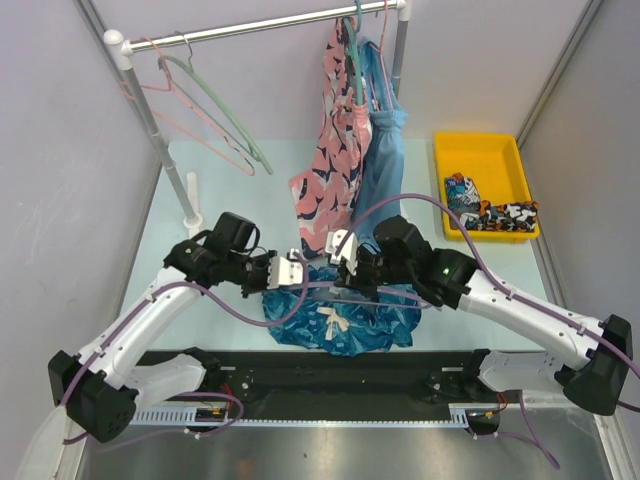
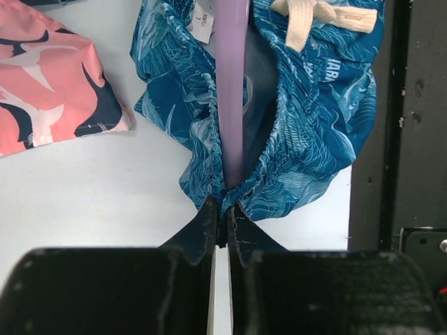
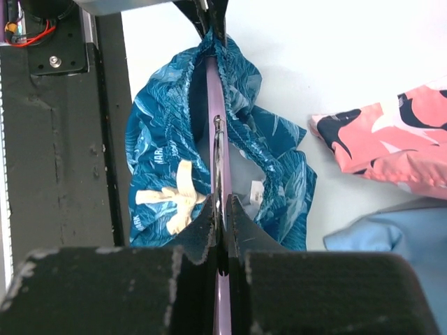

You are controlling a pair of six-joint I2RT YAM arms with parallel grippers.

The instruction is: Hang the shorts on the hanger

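Item: hanger [image 2: 230, 91]. You hold the shorts' waistband with the left gripper [image 2: 222, 213] and the hanger's middle with the right gripper [image 3: 222, 209]. Both jaws are clamped, to spread the shorts [image 1: 345, 325] along it.

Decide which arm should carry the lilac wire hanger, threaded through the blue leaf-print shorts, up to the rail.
Probably right: right gripper clamps the lilac wire hanger partway along; left gripper pinches only the shorts' waistband.

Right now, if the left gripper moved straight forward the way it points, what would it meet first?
The shorts: its fingers are shut on the waistband, so the bunched fabric lies directly ahead. Farther along the hanger, probably the right gripper.
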